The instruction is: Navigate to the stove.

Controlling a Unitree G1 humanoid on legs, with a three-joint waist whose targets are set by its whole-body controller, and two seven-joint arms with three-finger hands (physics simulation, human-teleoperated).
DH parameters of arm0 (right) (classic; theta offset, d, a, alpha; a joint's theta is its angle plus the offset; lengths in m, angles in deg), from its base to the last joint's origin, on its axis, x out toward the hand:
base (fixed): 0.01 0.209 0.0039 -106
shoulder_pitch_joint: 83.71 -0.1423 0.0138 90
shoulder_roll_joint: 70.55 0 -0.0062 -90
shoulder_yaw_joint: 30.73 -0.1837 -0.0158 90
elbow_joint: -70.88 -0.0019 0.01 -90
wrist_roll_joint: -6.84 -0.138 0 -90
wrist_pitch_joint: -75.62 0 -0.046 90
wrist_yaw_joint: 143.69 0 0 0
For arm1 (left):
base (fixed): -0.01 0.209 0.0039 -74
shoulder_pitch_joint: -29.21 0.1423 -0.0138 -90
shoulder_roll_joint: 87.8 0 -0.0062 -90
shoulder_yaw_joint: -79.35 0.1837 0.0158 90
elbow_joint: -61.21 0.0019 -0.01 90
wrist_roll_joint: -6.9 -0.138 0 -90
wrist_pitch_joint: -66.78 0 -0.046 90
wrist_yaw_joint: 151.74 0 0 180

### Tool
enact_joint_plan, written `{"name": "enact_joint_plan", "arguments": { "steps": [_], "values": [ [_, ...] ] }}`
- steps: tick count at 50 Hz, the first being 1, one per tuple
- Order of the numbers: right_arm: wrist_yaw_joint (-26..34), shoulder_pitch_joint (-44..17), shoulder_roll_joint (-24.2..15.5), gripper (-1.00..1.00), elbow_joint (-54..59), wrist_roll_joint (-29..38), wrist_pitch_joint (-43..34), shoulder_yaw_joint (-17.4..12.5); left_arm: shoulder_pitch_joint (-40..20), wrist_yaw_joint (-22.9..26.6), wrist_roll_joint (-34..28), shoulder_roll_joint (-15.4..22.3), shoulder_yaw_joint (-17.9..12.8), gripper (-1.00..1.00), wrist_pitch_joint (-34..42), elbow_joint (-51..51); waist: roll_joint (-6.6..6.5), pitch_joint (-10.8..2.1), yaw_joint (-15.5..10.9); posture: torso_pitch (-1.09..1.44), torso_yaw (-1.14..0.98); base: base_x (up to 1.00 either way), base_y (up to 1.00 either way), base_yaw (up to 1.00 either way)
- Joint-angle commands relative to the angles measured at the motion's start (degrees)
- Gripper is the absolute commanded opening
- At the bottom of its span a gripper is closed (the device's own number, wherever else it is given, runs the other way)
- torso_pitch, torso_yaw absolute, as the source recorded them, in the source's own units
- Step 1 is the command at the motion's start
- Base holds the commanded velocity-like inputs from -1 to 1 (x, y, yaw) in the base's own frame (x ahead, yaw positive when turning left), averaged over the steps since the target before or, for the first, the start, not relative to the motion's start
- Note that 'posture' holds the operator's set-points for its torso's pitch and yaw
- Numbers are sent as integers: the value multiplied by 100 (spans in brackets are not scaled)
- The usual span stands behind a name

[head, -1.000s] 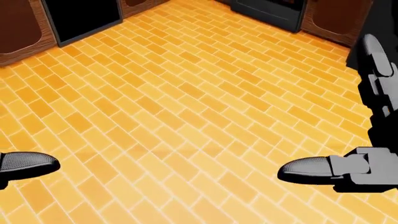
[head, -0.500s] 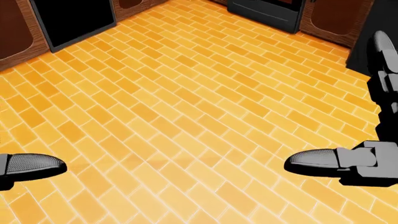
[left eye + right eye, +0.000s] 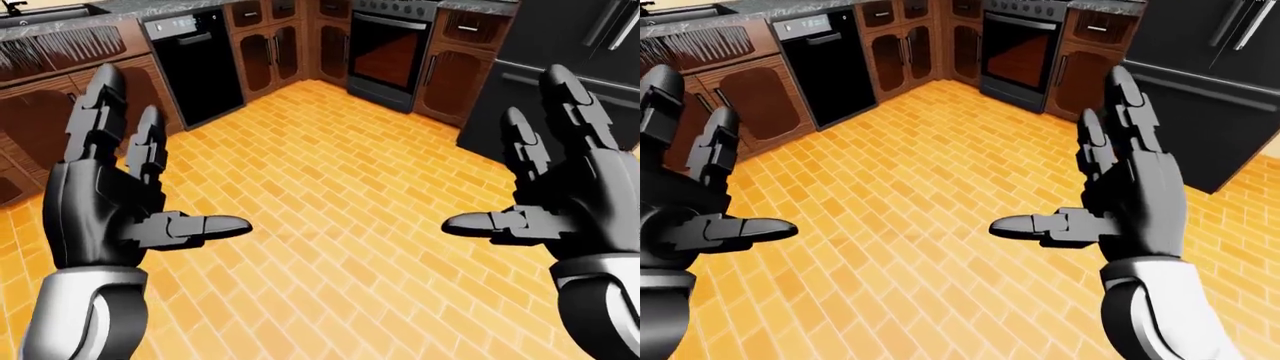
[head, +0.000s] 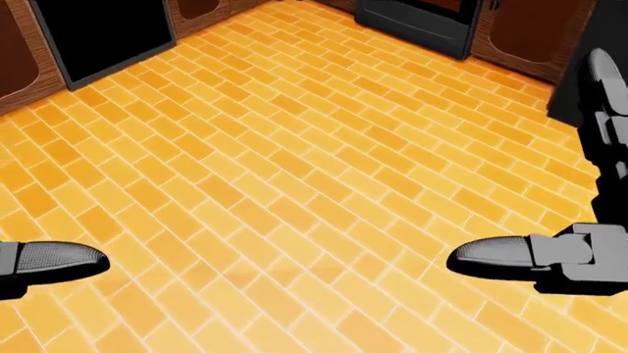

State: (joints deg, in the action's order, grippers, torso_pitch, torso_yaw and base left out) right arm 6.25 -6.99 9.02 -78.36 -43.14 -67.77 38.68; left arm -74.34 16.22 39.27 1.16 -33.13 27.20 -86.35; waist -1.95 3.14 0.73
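The black stove with its glass oven door stands at the top of the left-eye view, right of the cabinet corner; its lower edge shows at the top of the head view. My left hand is open and empty at the left. My right hand is open and empty at the right. Both are held up with fingers spread, well short of the stove.
A black dishwasher sits in the left run of brown wooden cabinets. A black fridge stands right of the stove, past a narrow cabinet. Orange brick floor stretches between me and the stove.
The whole head view has shifted: the dishwasher and stove have slid slightly down and to the left, so the camera has moved. My hands keep the same open pose.
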Motion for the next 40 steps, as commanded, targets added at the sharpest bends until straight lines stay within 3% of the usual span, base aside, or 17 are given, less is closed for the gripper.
{"name": "enact_joint_plan", "arguments": {
  "steps": [1, 2, 3, 4, 10, 13, 15, 16, 18, 24, 27, 28, 29, 30, 31, 36, 40],
  "values": [
    [92, -69, 8, 100, -77, 100, 120, -20, -90, -16, -12, 51, -68, 100, -95, -77, -79, -94, -4, 0, 0, 20, 0, 0],
    [78, -81, -2, 100, -77, 73, 110, -35, -90, -15, -14, 51, -64, 100, -97, -78, -298, -197, -13, 0, 0, 20, 0, 0],
    [85, -79, 2, 100, -77, 78, 110, -37, -88, -10, -25, 50, -55, 100, -109, -69, -75, -134, -95, 0, 0, 20, 0, 0],
    [130, -69, 34, 100, -77, 136, 106, -27, -83, 1, -48, 45, -39, 100, -134, -46, -161, -102, -69, 0, 0, 20, 0, 0],
    [146, -47, 49, 100, -77, 146, 115, -39, -65, 15, -54, 23, -56, 100, -117, -71, 81, -109, -158, 0, 0, 21, 0, 0],
    [150, -8, 50, 100, -77, 163, 145, -16, -87, -39, 54, 38, -126, 100, -22, -151, 309, -90, -191, 0, 0, 20, 0, 0],
    [116, -14, 17, 100, -77, 108, 149, -38, -58, -14, 12, 53, -108, 100, -113, -81, 612, -180, -200, 0, 0, 21, 0, 0],
    [116, -6, 14, 100, -77, 107, 155, -39, -41, -10, 1, 39, -88, 100, -132, -77, 537, -165, -168, 0, 0, 21, 0, 0],
    [112, 16, -4, 100, -77, 97, 184, -37, -25, -5, -14, 33, -82, 100, -130, -96, 579, -93, -137, 0, 0, 21, 0, 0],
    [136, 64, 5, 100, -77, 156, 230, 2, 16, 17, -32, 16, -83, 100, -172, -93, 298, -38, -64, 0, 0, 20, 0, 0],
    [177, 52, 51, 100, -77, 207, 198, -11, 39, 83, -137, -11, -24, 100, -264, -3, 19, -63, -16, 0, 0, 21, 0, 0],
    [168, 32, 49, 100, -77, 192, 177, -20, 31, 84, -140, -17, -34, 100, -248, -2, -154, -127, -5, 0, 0, 21, 0, 0],
    [182, 22, 62, 100, -77, 203, 165, -25, 12, 76, -122, -16, -52, 100, -215, -19, -209, -209, 15, 0, 0, 20, 0, 0],
    [158, 7, 47, 100, -77, 167, 151, -40, 4, 84, -128, -16, -51, 100, -226, -1, -109, -145, -81, 0, 0, 20, 0, 0],
    [133, -3, 26, 100, -77, 132, 144, -46, -10, 75, -117, -15, -58, 100, -209, -6, -169, -103, -60, 0, 0, 21, 0, 0],
    [211, 16, 78, 100, -77, 218, 144, -33, 3, 78, -145, -30, -33, 100, -209, -14, 51, -119, -140, 0, 0, 20, 0, 0],
    [211, 29, 72, 100, -77, 218, 147, -40, 25, 97, -159, -47, -38, 100, -206, -27, 345, -113, -185, 0, 0, 20, 0, 0]
  ]
}}
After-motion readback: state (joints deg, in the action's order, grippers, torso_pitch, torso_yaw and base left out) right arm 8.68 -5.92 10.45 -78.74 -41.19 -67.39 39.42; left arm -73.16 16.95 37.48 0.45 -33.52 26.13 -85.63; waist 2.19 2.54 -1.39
